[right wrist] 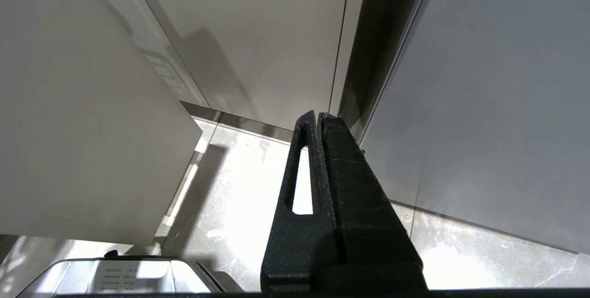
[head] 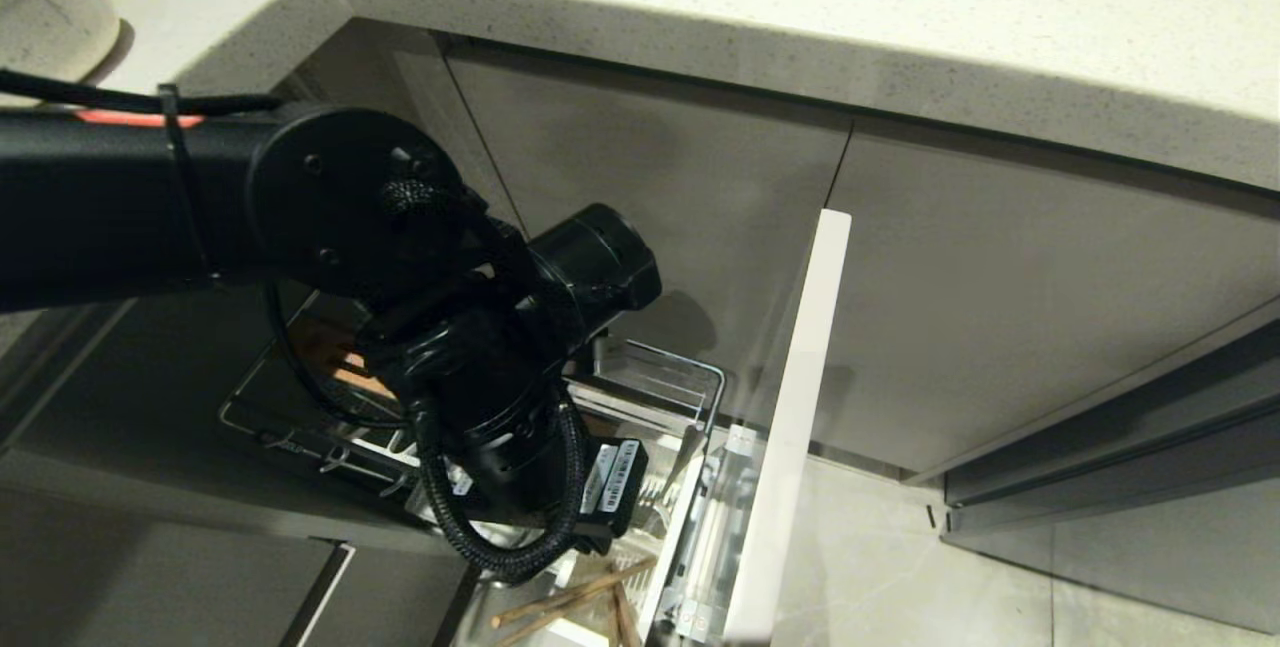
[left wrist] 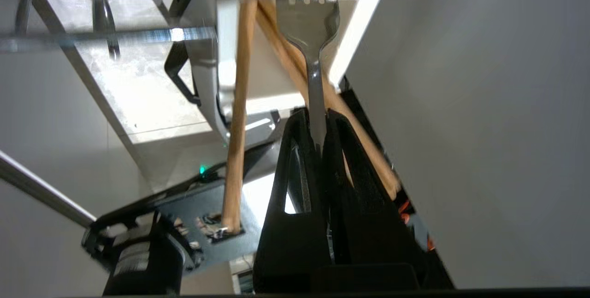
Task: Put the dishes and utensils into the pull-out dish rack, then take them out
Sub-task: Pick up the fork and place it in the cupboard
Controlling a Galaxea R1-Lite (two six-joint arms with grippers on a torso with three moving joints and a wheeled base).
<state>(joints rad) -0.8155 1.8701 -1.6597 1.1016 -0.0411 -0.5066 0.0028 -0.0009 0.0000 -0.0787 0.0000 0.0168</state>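
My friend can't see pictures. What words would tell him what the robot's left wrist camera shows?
The left hand is shut on the handle of a silver fork, tines pointing away from the camera. Two wooden chopsticks lean in the white caddy of the pull-out dish rack behind it.

Head view: looked steeply down from above the countertop [head: 700,17] onto the pulled-out dish rack [head: 650,377] and drawer front [head: 790,427]. Left wrist view: sat close behind its gripper [left wrist: 318,118], facing along the fork [left wrist: 309,26] and chopsticks [left wrist: 237,104], sharing the rack with the head view. Right wrist view: low, facing cabinet doors [right wrist: 258,35] and floor [right wrist: 230,196]
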